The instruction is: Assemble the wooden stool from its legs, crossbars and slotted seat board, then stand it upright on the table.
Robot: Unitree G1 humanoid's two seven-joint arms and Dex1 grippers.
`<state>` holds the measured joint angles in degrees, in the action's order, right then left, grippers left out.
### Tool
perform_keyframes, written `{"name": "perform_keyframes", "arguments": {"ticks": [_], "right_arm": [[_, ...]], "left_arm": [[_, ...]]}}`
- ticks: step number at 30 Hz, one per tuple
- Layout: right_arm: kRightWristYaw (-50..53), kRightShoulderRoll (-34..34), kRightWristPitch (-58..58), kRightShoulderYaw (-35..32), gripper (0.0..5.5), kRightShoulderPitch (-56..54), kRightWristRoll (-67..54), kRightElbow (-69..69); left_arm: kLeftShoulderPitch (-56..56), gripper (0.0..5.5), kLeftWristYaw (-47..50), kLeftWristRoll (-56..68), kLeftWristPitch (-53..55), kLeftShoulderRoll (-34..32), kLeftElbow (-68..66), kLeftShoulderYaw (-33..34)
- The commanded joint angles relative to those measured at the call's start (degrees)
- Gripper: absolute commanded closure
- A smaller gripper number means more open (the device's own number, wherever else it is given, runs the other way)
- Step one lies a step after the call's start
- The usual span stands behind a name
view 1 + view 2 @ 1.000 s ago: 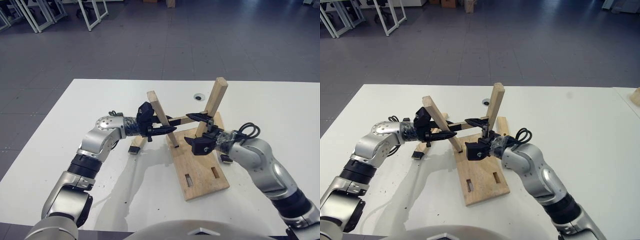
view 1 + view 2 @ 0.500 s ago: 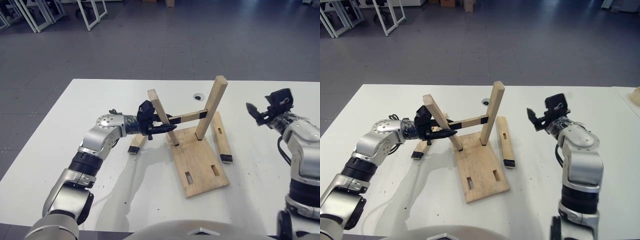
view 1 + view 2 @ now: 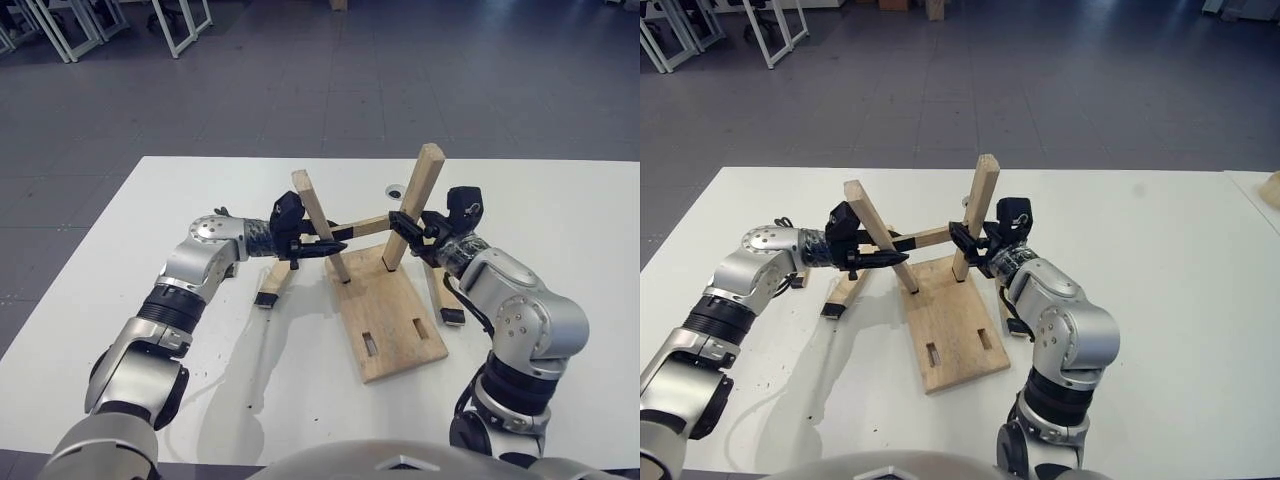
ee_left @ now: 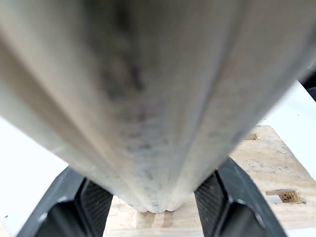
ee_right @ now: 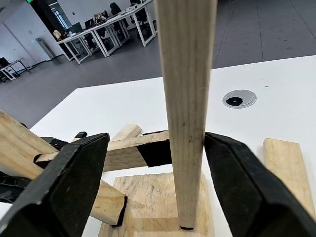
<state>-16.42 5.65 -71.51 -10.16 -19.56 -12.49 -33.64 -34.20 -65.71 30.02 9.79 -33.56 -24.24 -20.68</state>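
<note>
Left leg [image 3: 308, 198] gripped by left fingers [image 4: 94, 207]; right fingers [image 5: 74, 177] straddle right leg [image 3: 422, 185].

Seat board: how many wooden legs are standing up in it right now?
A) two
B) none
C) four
A: the left leg and the right leg stand in the far end of the seat board, and its two near slots are empty.

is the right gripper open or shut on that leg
Open: the right gripper has its jaws straddling the leg, with a gap on one side.
</note>
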Motion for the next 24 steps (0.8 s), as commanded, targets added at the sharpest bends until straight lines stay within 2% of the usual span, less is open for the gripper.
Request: {"name": "perform_keyframes", "arguments": {"ticks": [1,4,6,9,14,19,22,24], "right_arm": [[-1.2,-9.7,2.4,-3.5,2.06,-3.9,-0.3,5.6],[-3.5,-16.3,2.1,-8.2,2.06,-5.1,-2.3,8.3],[-6.4,-19.6,-0.4,-8.7,2.06,-4.5,-5.3,7.8],[-10.8,-23.6,-4.3,-6.8,2.06,-2.0,-10.1,5.6],[-14.7,-26.2,-7.9,-3.9,2.06,0.6,-16.2,2.4],[-22.9,-35.1,-7.1,-3.6,2.06,6.6,-21.6,1.5],[-13.2,-38.0,4.3,-2.8,2.06,4.8,-9.1,14.2],[-1.3,-34.7,12.2,-4.7,2.06,0.7,-1.6,21.7]], "left_arm": [[5.6,3.44,-8.5,-12.0,-3.4,-0.5,-4.5,-8.9],[6.3,3.44,-9.5,-12.7,-6.7,-0.9,-6.4,-8.9],[6.1,3.44,-9.4,-13.2,-8.1,-0.7,-8.3,-8.8],[5.2,3.44,-9.5,-14.0,-9.7,-0.7,-10.8,-8.8],[4.7,3.44,-9.1,-14.9,-11.5,-0.1,-13.1,-8.9],[4.3,3.44,-9.6,-15.4,-12.4,-0.4,-13.9,-9.2],[3.6,3.44,-10.2,-17.1,-16.4,-0.7,-15.2,-9.8],[3.2,3.44,-11.0,-17.5,-18.0,-0.5,-15.9,-10.2]]}}
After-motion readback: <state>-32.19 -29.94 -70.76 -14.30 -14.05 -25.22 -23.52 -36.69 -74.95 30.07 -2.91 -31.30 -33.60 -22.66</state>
